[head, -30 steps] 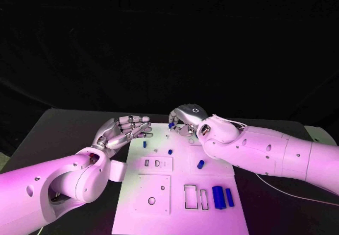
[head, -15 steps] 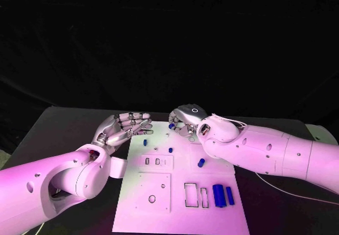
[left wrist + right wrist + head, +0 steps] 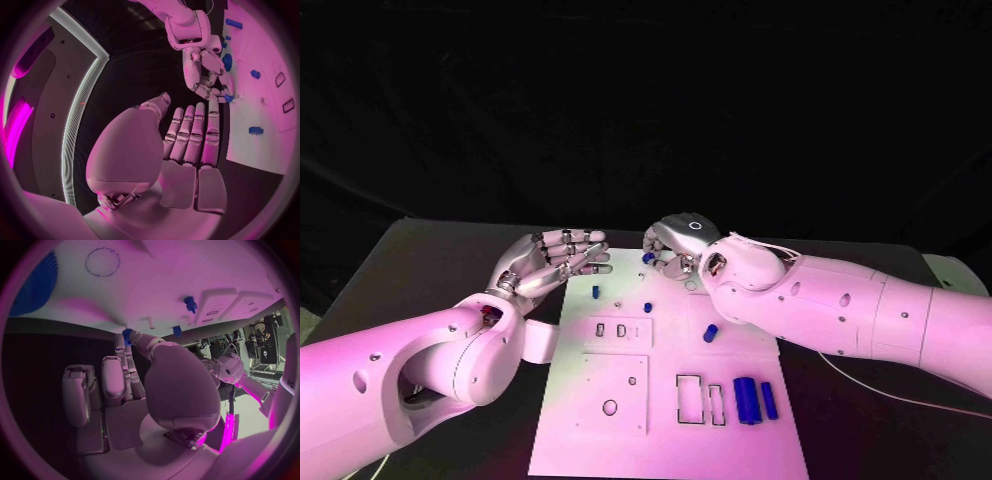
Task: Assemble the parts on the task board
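Now the task board (image 3: 668, 400), a single white plate, lies in the middle of the black table (image 3: 416, 260), and six blue parts can be counted on it or over it in the head view. Toward the board's 5 o'clock corner two long blue parts (image 3: 756, 400) lie side by side, just beside two empty rectangular slots. Near the board's centre, a little toward 2 o'clock, lies one short blue cylinder (image 3: 711, 333). Farther up, toward 11 o'clock, a small blue peg (image 3: 596, 292) is on the board, and a second small blue peg (image 3: 648, 306) sits just right of it.

At the board's 12 o'clock edge the right hand (image 3: 678, 250) has its fingers curled down and pinches the sixth small blue part (image 3: 651, 257) at its fingertips; the right wrist view shows that part (image 3: 127, 333) held just above the white plate.

At the board's 10 o'clock corner the left hand (image 3: 555, 258) hovers with its palm turned sideways and its fingers straight, grasping nothing.
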Robot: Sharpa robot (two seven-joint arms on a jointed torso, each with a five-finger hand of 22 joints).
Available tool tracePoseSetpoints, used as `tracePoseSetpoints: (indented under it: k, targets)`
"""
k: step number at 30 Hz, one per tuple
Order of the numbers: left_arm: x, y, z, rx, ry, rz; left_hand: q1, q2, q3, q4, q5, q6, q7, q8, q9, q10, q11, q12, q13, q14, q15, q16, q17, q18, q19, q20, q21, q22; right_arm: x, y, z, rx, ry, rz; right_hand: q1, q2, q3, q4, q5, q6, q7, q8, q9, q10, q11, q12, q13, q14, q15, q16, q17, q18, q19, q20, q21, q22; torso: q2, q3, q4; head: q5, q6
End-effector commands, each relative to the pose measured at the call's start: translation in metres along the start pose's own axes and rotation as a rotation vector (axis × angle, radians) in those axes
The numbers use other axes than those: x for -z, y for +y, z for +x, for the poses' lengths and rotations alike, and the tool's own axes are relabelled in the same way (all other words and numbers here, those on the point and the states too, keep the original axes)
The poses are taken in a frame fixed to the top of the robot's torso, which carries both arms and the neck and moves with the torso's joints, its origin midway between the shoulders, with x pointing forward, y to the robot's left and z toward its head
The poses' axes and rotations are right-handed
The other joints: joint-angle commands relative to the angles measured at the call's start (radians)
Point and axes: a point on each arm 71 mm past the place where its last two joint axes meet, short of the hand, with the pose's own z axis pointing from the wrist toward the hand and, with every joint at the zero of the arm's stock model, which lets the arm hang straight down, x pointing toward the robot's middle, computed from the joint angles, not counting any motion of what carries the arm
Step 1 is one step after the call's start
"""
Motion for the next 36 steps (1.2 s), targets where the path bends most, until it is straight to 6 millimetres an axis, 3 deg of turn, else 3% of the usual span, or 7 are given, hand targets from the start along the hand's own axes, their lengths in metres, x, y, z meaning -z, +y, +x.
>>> tracePoseSetpoints:
  k: [1,13,18,19,22,31,36]
  targets:
    - [-0.001,-0.002,0.002,0.011,0.018,0.007,-0.010,-0.001,0.005,0.002,0.005,-0.001,0.050,-0.004,-0.001,0.003,0.006,-0.005,-0.001,-0.005,0.000,-0.006,0.001,0.013,0.002,0.004,0.000,-0.001,-0.001,-0.001,0.003,0.018,0.014,0.005,-0.011,0.003,0.000,0.005,0.002,-0.007,-0.003,0.001,0.000,0.000,0.006,-0.004,0.001,0.015,-0.003,-0.006,-0.002,-0.005,0.021,-0.005,-0.006,0.127,0.001,-0.0011,0.0018,-0.001,0.002]
    - [-0.002,-0.003,0.001,0.010,0.019,0.007,-0.010,-0.001,0.005,0.002,0.005,-0.001,0.050,-0.005,-0.001,0.003,0.006,-0.006,-0.001,-0.005,0.000,-0.007,0.001,0.013,0.003,0.004,0.000,-0.001,-0.006,0.002,0.006,0.026,0.040,0.002,-0.022,-0.008,0.000,0.012,-0.006,-0.025,0.004,-0.007,0.003,-0.015,0.012,-0.013,0.001,0.010,0.002,-0.016,-0.016,-0.002,0.012,-0.002,-0.013,0.115,0.002,-0.0005,0.0001,0.000,-0.002]
    - [-0.002,-0.003,0.001,0.009,0.019,0.007,-0.010,-0.001,0.005,0.002,0.005,-0.001,0.050,-0.005,-0.001,0.003,0.006,-0.006,-0.001,-0.005,0.000,-0.007,0.001,0.013,0.003,0.004,0.000,-0.001,-0.006,0.002,0.005,0.023,0.035,-0.002,-0.042,-0.041,0.000,0.026,-0.016,-0.098,0.027,-0.056,-0.006,-0.079,0.034,-0.019,-0.009,0.001,0.022,-0.037,-0.047,0.008,-0.019,0.011,-0.042,0.070,0.002,-0.0005,-0.0007,0.001,-0.003]
    - [-0.002,-0.003,0.001,0.009,0.019,0.007,-0.010,-0.001,0.005,0.002,0.005,-0.001,0.050,-0.005,-0.001,0.003,0.006,-0.006,-0.001,-0.005,0.000,-0.007,0.001,0.013,0.003,0.004,0.000,-0.001,-0.006,0.002,0.005,0.022,0.030,-0.002,-0.046,-0.052,-0.004,0.028,-0.023,-0.128,0.028,-0.077,-0.012,-0.102,0.036,-0.018,-0.012,-0.004,0.025,-0.048,-0.061,0.013,-0.031,0.015,-0.054,0.053,0.001,-0.0002,-0.0013,0.003,-0.002]
    - [-0.002,-0.003,0.000,0.009,0.018,0.007,-0.010,-0.001,0.005,0.002,0.005,-0.001,0.050,-0.005,-0.001,0.003,0.006,-0.006,-0.001,-0.005,0.000,-0.007,0.001,0.013,0.003,0.004,0.000,-0.001,-0.004,0.000,0.003,0.021,0.016,0.003,-0.046,-0.063,-0.015,0.029,-0.025,-0.160,0.031,-0.099,-0.017,-0.133,0.038,-0.018,-0.016,-0.013,0.026,-0.071,-0.090,0.020,-0.052,0.017,-0.075,0.023,0.001,0.0004,-0.0022,0.003,-0.001]
    - [-0.002,-0.003,-0.004,0.008,0.010,0.004,-0.011,-0.001,0.005,0.002,0.005,-0.001,0.050,-0.005,-0.002,0.003,0.006,-0.007,-0.001,-0.006,0.000,-0.007,0.002,0.013,0.003,0.004,0.000,-0.001,0.029,-0.022,-0.011,-0.014,-0.026,0.041,-0.039,-0.060,-0.026,0.031,-0.023,-0.142,0.032,-0.096,-0.011,-0.119,0.040,-0.002,-0.009,-0.012,0.027,-0.070,-0.090,0.019,-0.045,0.020,-0.074,0.030,0.000,0.0031,-0.0070,0.003,0.010]
    - [-0.001,-0.003,-0.006,0.009,0.007,0.002,-0.011,-0.001,0.005,0.002,0.005,-0.001,0.050,-0.005,-0.002,0.003,0.006,-0.007,-0.001,-0.006,0.000,-0.007,0.002,0.013,0.003,0.004,0.000,-0.001,0.058,-0.044,-0.023,-0.111,-0.027,0.101,-0.023,-0.057,-0.016,0.028,-0.016,-0.097,0.031,-0.083,-0.001,0.006,0.021,0.059,0.027,0.005,0.012,-0.028,-0.044,0.003,0.001,0.012,-0.032,0.099,-0.003,0.0073,-0.0149,0.004,0.016]
